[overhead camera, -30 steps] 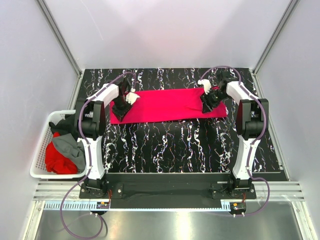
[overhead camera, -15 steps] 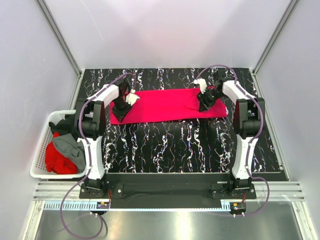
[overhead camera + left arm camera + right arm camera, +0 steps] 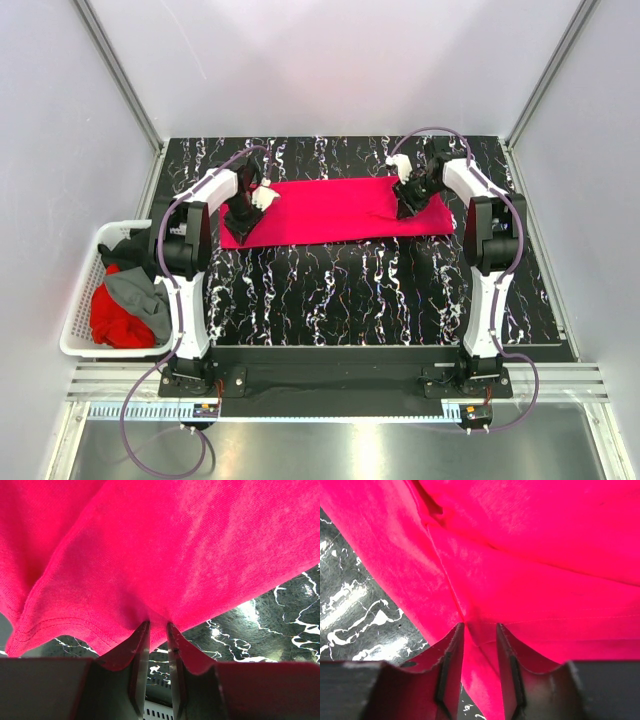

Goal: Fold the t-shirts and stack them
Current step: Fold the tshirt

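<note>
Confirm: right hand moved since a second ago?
Yes: right hand shifted left and toward the far side, away from the table's right edge, over the pink t-shirt.

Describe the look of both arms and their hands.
The left arm and right arm have white shells with black joints on black bases. A purple cable loops along each. The left hand and right hand each end in two dark grey, flat, tapering fingers.
</note>
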Robot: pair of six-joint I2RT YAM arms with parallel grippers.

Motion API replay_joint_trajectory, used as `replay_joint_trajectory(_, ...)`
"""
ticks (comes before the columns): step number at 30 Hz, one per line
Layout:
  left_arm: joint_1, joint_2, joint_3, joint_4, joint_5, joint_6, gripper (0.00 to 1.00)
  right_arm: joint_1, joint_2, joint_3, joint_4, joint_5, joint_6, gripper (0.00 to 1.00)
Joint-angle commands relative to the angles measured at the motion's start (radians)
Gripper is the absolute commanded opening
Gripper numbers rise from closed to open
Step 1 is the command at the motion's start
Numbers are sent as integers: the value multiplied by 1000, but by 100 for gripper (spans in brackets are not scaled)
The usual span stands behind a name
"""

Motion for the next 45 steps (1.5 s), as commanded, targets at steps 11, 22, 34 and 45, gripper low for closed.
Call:
replay_joint_trajectory(11,1,-1,8,3,-1,-7,25,11,-3,26,7,6,3,30)
replay_joint_trajectory(22,1,9,20,1,1,-7,26,11,-37,0,-2,-6,12,31)
replay_joint_trajectory(34,1,3,12,4,1,-7,26,11,-15,15,-59,-4,-23,0)
replay_joint_trajectory(45,1,8,23,3,2,-6,26,25,-33,124,-57,-6,-40,0)
